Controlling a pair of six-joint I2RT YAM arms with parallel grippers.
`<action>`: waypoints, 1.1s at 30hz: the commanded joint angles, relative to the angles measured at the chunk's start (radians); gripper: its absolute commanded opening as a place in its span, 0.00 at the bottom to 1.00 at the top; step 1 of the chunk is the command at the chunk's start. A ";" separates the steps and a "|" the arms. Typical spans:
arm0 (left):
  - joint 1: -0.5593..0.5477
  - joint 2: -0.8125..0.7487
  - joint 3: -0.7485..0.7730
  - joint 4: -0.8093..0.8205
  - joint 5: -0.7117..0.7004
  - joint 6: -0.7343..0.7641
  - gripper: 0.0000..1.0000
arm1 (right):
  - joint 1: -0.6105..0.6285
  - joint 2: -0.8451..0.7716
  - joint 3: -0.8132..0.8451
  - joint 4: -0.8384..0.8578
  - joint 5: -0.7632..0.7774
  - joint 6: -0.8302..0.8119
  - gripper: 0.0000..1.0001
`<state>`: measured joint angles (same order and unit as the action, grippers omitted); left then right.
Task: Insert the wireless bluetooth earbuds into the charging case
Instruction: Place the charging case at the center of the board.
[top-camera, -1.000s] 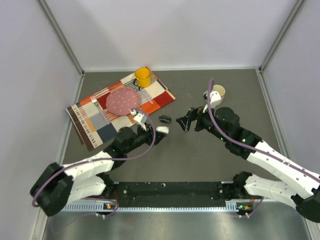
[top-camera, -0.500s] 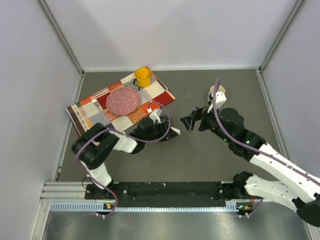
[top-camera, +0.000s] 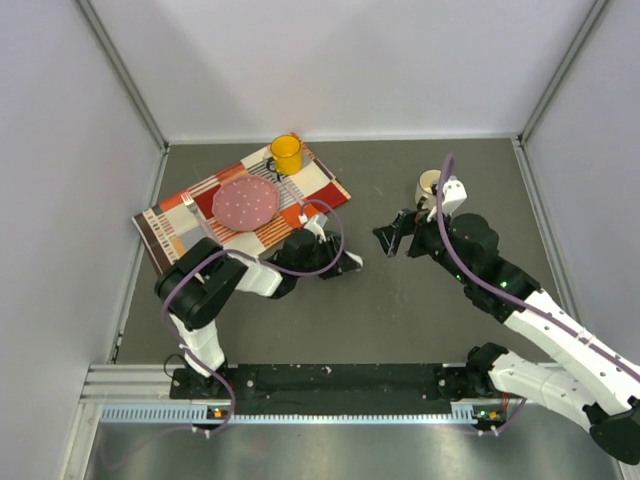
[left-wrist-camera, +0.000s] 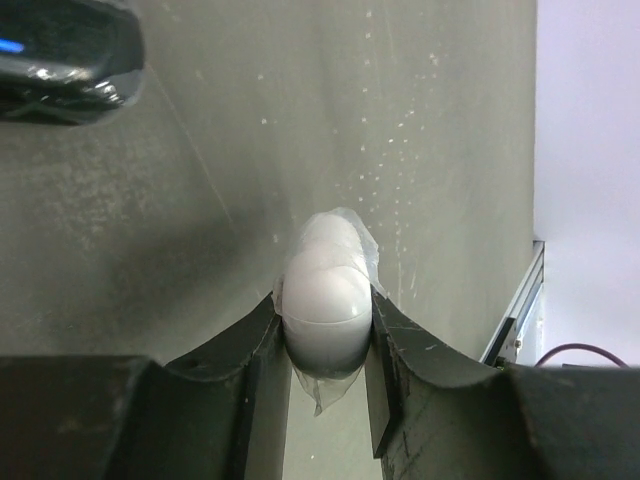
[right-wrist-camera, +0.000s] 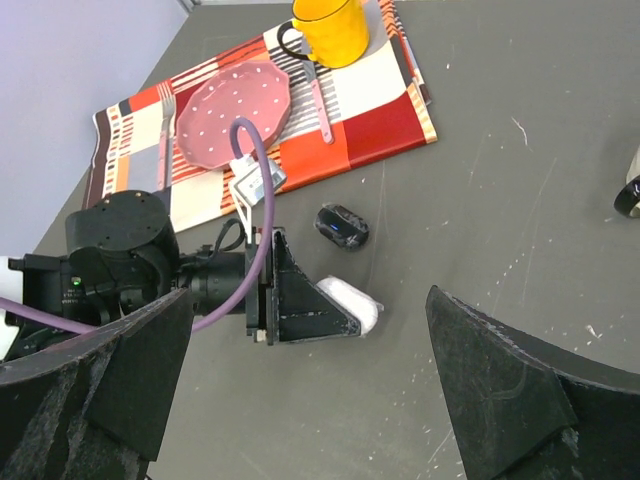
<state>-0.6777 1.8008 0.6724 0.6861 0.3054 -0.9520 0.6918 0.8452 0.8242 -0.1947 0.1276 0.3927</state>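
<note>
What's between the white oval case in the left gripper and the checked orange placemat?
A small black oval case, lying on the grey tabletop, apart from both; the right wrist view shows it.

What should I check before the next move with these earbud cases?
1. Grip: left claw shut on the white case: ok.
2. Free arm: right claw open, holding nothing: ok.
3. The black case lies free of both claws: ok.
4. Lid of the white case open: cannot tell; clear film covers it.
5. Any earbuds in sight: not ok, none visible.
</note>
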 joint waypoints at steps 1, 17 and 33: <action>0.015 0.017 0.033 -0.063 0.003 0.019 0.35 | -0.017 0.008 0.001 0.012 -0.014 -0.012 0.99; 0.046 0.028 0.006 -0.105 0.020 0.036 0.54 | -0.017 0.032 -0.005 0.038 -0.040 0.005 0.99; 0.050 -0.060 0.056 -0.399 -0.081 0.160 0.58 | -0.017 0.005 -0.023 0.057 -0.051 0.002 0.99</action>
<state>-0.6365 1.7733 0.7143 0.4870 0.3187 -0.8677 0.6842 0.8684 0.7982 -0.1799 0.0837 0.3939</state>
